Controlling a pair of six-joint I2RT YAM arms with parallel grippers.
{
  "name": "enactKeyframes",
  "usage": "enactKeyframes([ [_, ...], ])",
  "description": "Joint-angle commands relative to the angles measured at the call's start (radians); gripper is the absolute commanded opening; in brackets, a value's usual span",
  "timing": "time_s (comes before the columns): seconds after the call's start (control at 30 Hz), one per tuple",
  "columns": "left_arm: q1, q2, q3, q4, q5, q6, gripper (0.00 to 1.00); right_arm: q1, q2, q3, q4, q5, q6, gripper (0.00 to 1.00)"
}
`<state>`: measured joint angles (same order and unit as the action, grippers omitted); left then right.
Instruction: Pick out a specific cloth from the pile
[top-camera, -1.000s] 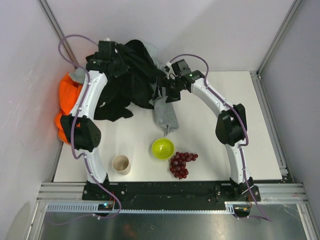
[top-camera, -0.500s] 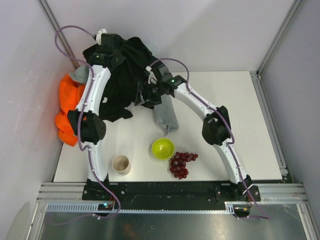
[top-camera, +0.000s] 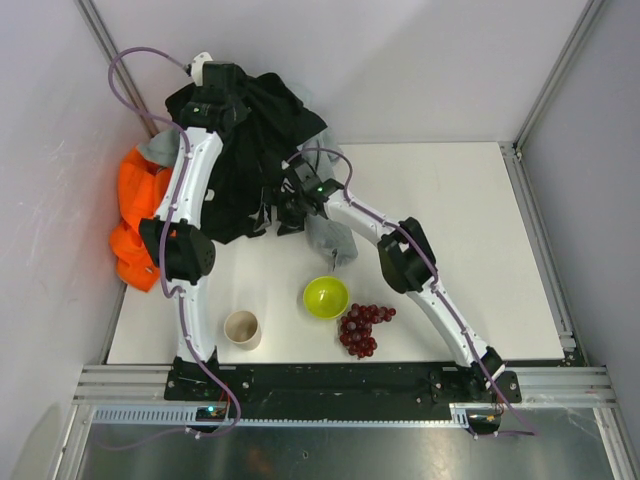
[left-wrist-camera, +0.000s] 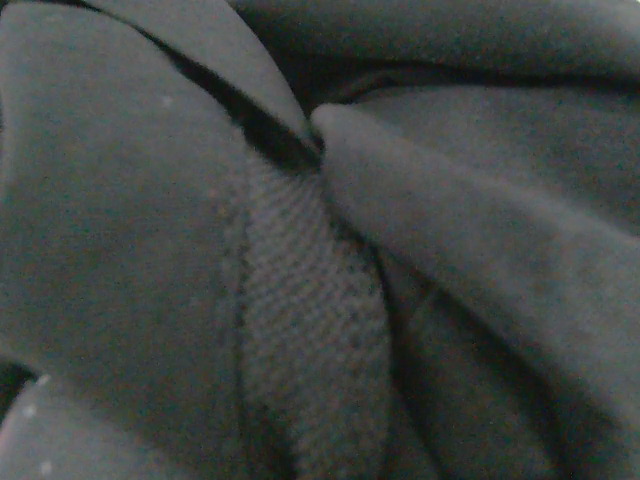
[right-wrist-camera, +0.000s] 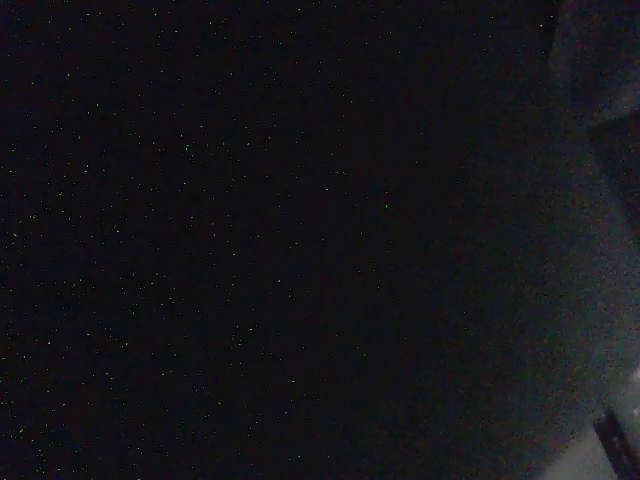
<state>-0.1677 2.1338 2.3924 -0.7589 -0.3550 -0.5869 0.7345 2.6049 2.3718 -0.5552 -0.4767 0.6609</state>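
Note:
The pile (top-camera: 140, 215) lies at the table's back left: bright orange, light grey and black garments. A black cloth (top-camera: 250, 140) is raised high above it and hangs down from my left gripper (top-camera: 220, 85), whose fingers are buried in the fabric. I cannot tell whether this is the plain black garment or the labelled one. The left wrist view shows only dark folds and a ribbed hem (left-wrist-camera: 310, 330). My right gripper (top-camera: 288, 205) is pushed into the lower edge of the hanging black fabric, and its fingers are open. The right wrist view is almost black.
A light grey garment (top-camera: 330, 238) lies on the table just right of my right gripper. A green bowl (top-camera: 326, 297), red grapes (top-camera: 362, 328) and a beige cup (top-camera: 242, 328) stand near the front. The back wall is close behind the raised cloth.
My left gripper has risen with the black fabric toward the back wall. My right gripper has moved left and forward from beside the grey garment into the hanging black fabric.

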Motion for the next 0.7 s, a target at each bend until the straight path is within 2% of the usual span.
enactKeyframes([
  [0.0,-0.001,-0.044,0.076,0.176,-0.015,-0.042,0.01,0.017,0.031,0.041,0.137,0.086,0.086,0.83],
  [0.37,0.003,-0.071,0.036,0.178,0.031,-0.082,0.01,0.05,0.142,0.067,0.222,0.125,0.235,0.74],
  [0.6,0.004,-0.088,0.005,0.179,0.043,-0.071,0.01,0.026,0.206,0.101,0.298,0.121,0.373,0.54],
  [0.67,0.005,-0.091,-0.004,0.178,0.049,-0.068,0.01,0.02,0.214,0.098,0.321,0.117,0.406,0.39],
])
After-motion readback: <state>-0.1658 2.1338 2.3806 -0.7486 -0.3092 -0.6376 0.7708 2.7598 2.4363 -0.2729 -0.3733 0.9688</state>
